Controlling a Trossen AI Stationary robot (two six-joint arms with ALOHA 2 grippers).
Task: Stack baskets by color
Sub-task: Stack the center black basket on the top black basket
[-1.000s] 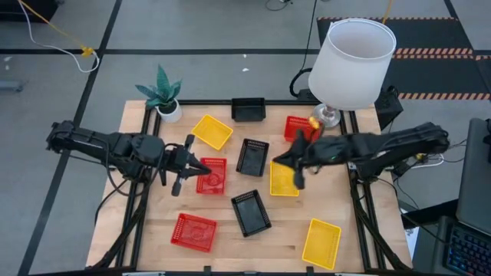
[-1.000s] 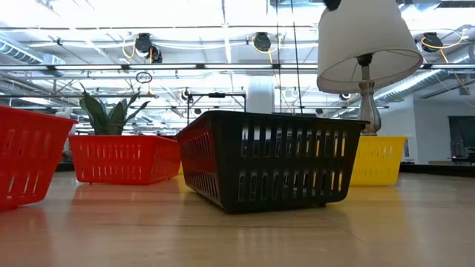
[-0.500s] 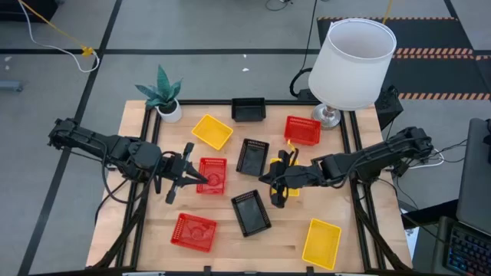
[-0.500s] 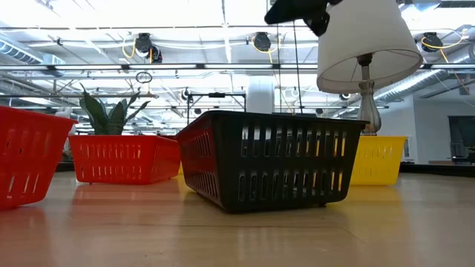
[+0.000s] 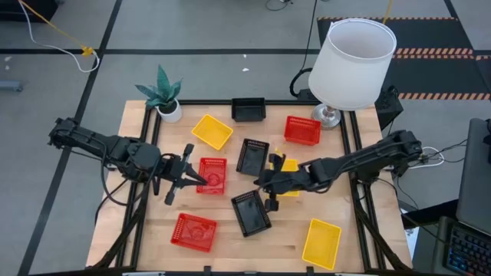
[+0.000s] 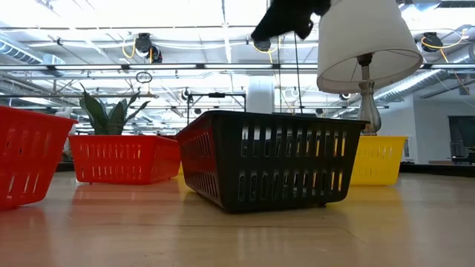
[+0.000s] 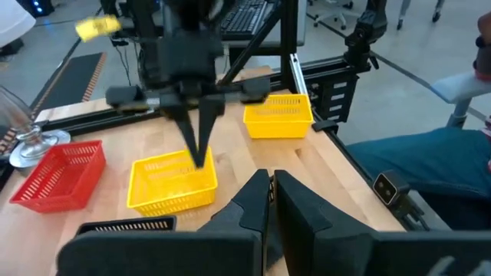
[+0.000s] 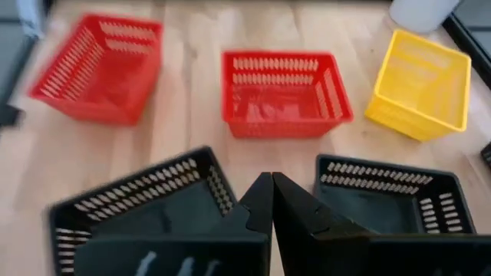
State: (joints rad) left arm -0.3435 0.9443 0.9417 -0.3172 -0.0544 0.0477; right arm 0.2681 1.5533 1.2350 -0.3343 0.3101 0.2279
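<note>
Several baskets lie scattered on the wooden table. My right gripper (image 5: 261, 182) is shut and empty, hanging above the table between two black baskets (image 5: 252, 156) (image 5: 251, 212), and its arm covers part of a yellow basket (image 5: 290, 165). In its wrist view the shut fingertips (image 8: 270, 192) point over the two black baskets (image 8: 142, 203) (image 8: 391, 192) toward two red baskets (image 8: 284, 92) (image 8: 100, 65). My left gripper (image 5: 198, 176) is shut and empty high above the table near the middle red basket (image 5: 212, 175). Other baskets: yellow (image 5: 212, 131), black (image 5: 248, 110), red (image 5: 302, 129), red (image 5: 193, 231), yellow (image 5: 321, 244).
A white lampshade (image 5: 353, 61) on a glass foot stands at the back right corner. A small potted plant (image 5: 163, 96) stands at the back left. A black frame rail (image 5: 354, 192) runs along the table's sides. In the low view a black basket (image 6: 271, 167) fills the middle.
My right arm has swung from the back right, near the lamp, forward and left to the gap between the two black baskets. My left arm has barely moved.
</note>
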